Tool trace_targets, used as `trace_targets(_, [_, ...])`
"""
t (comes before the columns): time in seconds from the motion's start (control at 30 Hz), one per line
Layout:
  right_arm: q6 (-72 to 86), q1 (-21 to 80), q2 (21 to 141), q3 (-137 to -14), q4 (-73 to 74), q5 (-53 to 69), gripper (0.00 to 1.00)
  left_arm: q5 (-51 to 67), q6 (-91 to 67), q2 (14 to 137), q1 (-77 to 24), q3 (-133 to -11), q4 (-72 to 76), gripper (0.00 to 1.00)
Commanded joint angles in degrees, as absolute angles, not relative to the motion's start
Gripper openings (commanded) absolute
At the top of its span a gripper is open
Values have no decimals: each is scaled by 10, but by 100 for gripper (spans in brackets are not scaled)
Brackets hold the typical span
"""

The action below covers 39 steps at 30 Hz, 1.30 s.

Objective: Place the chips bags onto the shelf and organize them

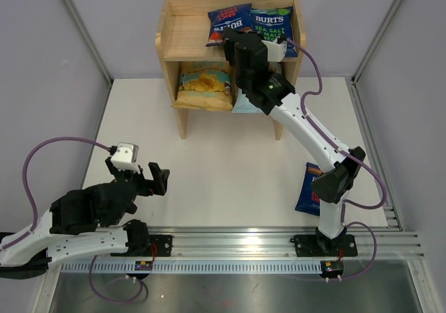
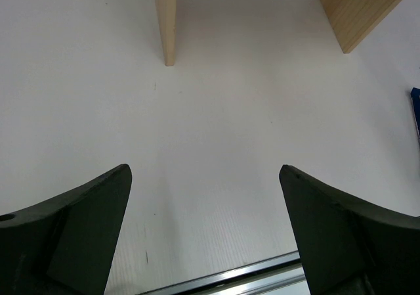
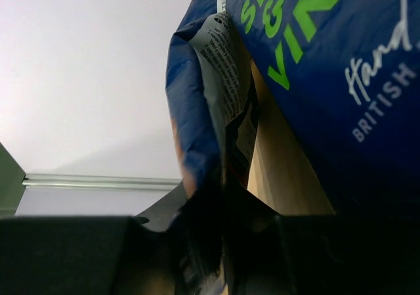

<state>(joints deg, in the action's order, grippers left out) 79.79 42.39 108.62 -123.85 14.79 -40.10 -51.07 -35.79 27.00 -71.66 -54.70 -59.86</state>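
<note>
At the top centre of the overhead view stands the light wooden two-tier shelf [image 1: 182,35]. Two bags lie side by side on its upper tier: a dark blue BURTS bag with a red-orange label [image 1: 228,19] on the left, and a dark blue BURTS bag with green sea-salt lettering [image 1: 273,21] to its right.

The right end effector [image 1: 228,41] reaches in at the front of that tier. In its wrist view the jaws stand narrow and the crimped edge of the red-orange-label bag drops between them, though I cannot tell whether it is pinched or lying loose.

On the lower tier a larger yellow-and-teal bag [image 1: 203,84] sits on the left. A pale blue bag [image 1: 242,104] is beside it, mostly hidden by the arm. A third dark blue bag [image 1: 306,191] lies on the white table [image 1: 209,153] at the right of the frame, beside the right arm's base and well apart from the shelf.

The left end effector [image 2: 205,232] hangs at lower left with its jaws spread wide and nothing between them but table.
</note>
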Motion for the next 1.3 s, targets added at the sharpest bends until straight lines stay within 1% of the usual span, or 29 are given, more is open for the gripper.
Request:
trace_targets(0.0, [835, 425, 1102, -1305, 186, -462, 26, -515, -358, 267, -716, -547, -584, 99])
trace_targets(0.07, [835, 425, 1116, -1319, 196, -463, 31, -517, -359, 267, -716, -547, -586, 99])
trace_targets(0.1, [837, 425, 1121, -1342, 220, -462, 32, -517, -359, 266, -716, -547, -585, 99])
trace_targets(0.17, [838, 425, 1142, -1376, 260, -453, 36, -518, -360, 264, -716, -547, -586, 99])
trace_targets(0.23, [845, 425, 1154, -1434, 330, -437, 43, -519, -361, 260, -716, -547, -586, 99])
trace_targets(0.33, [867, 425, 1153, -1447, 383, -425, 49, -520, -361, 256, -716, -548, -587, 99])
trace_targets(0.37, [874, 425, 1145, -1443, 391, -420, 54, -521, -362, 250, -716, -548, -587, 99])
trace_targets(0.5, [885, 425, 1128, -1422, 432, -417, 56, -535, -377, 234, -716, -550, -598, 99])
trace_targets(0.9, [898, 425, 1078, -1372, 435, -366, 58, -549, -388, 214, -717, -551, -608, 99])
trace_targets(1.0, [911, 426, 1058, -1336, 424, -354, 56, -551, -388, 214, -716, -551, -609, 99])
trace_targets(1.03, [913, 426, 1045, -1322, 414, -352, 52, -551, -388, 212, -716, -551, -608, 99])
trace_targets(1.1, [918, 432, 1032, -1284, 385, -352, 45, -551, -388, 211, -716, -550, -608, 99])
trace_targets(1.13, [921, 433, 1024, -1270, 378, -352, 37, -551, -388, 211, -717, -550, -609, 99])
trace_targets(1.27, [926, 443, 1022, -1266, 363, -360, 28, -551, -388, 210, -717, -550, -608, 99])
